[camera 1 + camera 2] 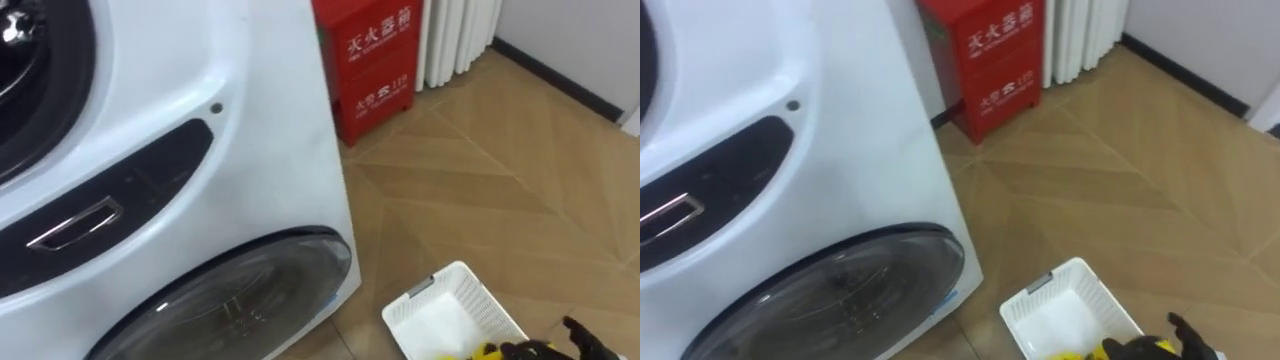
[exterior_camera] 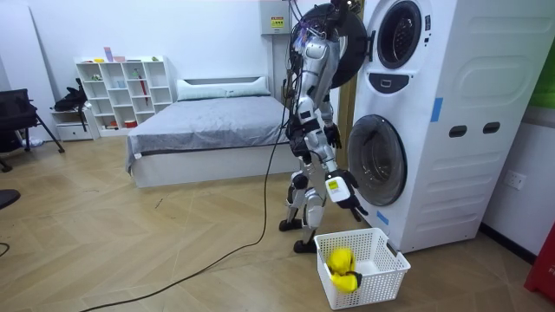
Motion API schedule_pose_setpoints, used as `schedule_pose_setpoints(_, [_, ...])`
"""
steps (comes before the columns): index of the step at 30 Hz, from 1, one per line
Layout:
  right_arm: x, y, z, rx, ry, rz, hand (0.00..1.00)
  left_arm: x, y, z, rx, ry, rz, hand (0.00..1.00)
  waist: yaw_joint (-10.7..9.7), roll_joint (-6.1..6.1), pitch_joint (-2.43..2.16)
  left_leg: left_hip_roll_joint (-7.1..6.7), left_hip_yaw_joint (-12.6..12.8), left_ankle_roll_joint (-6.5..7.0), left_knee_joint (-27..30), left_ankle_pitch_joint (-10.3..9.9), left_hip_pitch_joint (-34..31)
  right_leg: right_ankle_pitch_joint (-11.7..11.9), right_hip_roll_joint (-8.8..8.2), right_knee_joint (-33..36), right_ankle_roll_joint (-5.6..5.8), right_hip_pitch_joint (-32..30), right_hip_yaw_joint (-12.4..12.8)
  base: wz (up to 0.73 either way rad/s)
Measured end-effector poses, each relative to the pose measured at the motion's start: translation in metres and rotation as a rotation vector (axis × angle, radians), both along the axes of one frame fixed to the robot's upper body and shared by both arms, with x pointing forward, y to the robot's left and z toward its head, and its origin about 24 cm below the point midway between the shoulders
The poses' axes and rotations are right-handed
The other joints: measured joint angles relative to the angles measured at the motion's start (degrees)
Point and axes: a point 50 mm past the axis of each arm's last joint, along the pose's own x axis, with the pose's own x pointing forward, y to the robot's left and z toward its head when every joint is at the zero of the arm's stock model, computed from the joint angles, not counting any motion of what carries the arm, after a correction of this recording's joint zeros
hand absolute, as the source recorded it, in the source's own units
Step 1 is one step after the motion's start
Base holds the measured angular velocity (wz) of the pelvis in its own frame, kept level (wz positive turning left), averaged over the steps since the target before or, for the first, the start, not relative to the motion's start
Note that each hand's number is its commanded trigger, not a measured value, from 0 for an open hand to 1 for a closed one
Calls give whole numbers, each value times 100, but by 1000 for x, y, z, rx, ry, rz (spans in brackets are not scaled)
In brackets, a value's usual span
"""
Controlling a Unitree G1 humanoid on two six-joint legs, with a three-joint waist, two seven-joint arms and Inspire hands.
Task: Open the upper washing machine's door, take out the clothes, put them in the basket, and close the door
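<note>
Yellow clothes (image 2: pixel 340 265), a soft bunched bundle, lie inside the white slatted plastic laundry basket (image 2: pixel 386 253). The basket stands on the herringbone wooden floor (image 1: pixel 500 170) just in front of the tall white stacked washing machine (image 2: pixel 434 130), on the robot's right. That spot looks deliberate: the basket is near enough for an arm to swing from a drum to it without a step.

The robot stands upright, close to the machine's front and facing it. Its right hand (image 2: pixel 345 194) hangs low over the basket, above the bundle and apart from it. The dark fingers (image 1: pixel 578 330) are spread and fairly straight, clamped on nothing. That pose suits dropping cloth into the basket rather than gripping it.

The lower round glass door (image 1: pixel 240 300) sits closed against its frame. The upper dark round door (image 2: pixel 347 42) stands swung open beside the robot's head, so the upper drum is probably where the laundry comes from. Whether more clothes wait inside cannot be told, since the opening shows only part of the metal drum. A red metal cabinet (image 1: pixel 372 60) stands by the wall beyond the machine, well clear of the work.

With one bundle in the basket, the next reach would likely go up to the open drum.
</note>
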Motion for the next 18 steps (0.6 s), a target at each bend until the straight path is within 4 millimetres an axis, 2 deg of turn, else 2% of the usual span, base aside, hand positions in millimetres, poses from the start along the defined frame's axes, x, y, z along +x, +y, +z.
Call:
schedule_pose_setpoints(4, [-4,2,-6,13,26,-8,0,-2,2,0,2,1,2,0,30,-84,1,1,-187,3,-14,37,3,2,-55,-148,-5,120,-184,22])
schedule_pose_setpoints(13, [-12,2,-14,28,67,-32,0,-4,5,1,9,-2,7,0,46,-166,-6,2,-332,10,-33,44,-28,6,-107,-211,-11,183,-395,10])
schedule_pose_setpoints(18, [-16,1,-16,25,83,-48,0,-3,7,1,12,-8,13,0,107,-183,1,0,-329,7,-38,47,-29,2,-104,-208,-16,175,-384,0])
